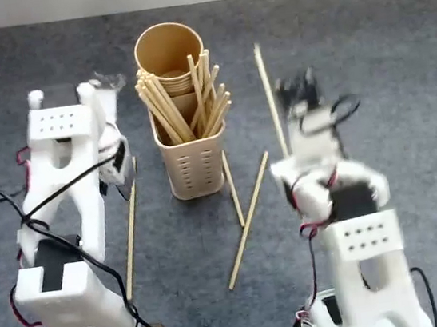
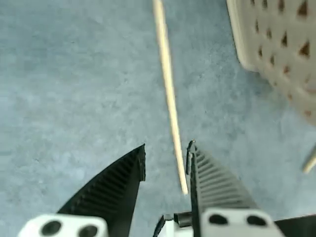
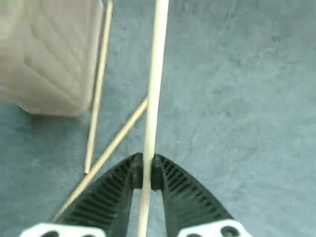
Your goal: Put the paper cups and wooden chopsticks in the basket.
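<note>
A beige perforated basket (image 1: 194, 163) stands mid-table with stacked paper cups (image 1: 169, 51) and several wooden chopsticks (image 1: 165, 110) upright in it. My right gripper (image 3: 146, 173) is shut on one long chopstick (image 3: 154, 84), which lies right of the basket in the high view (image 1: 270, 100). My left gripper (image 2: 167, 163) is open just over the carpet. A chopstick (image 2: 168, 94) lies between its fingers, close to one fingertip (image 2: 191, 150). In the high view this stick (image 1: 131, 231) lies left of the basket. Two more chopsticks (image 1: 232, 187) (image 1: 248, 220) lie on the carpet in front of the basket.
Grey carpet (image 1: 397, 51) covers the table. Both white arms flank the basket, the left one (image 1: 70, 199) close beside it and the right one (image 1: 345, 203) a little farther off. Cables hang from both arms. The basket wall (image 2: 281, 44) is near my left gripper.
</note>
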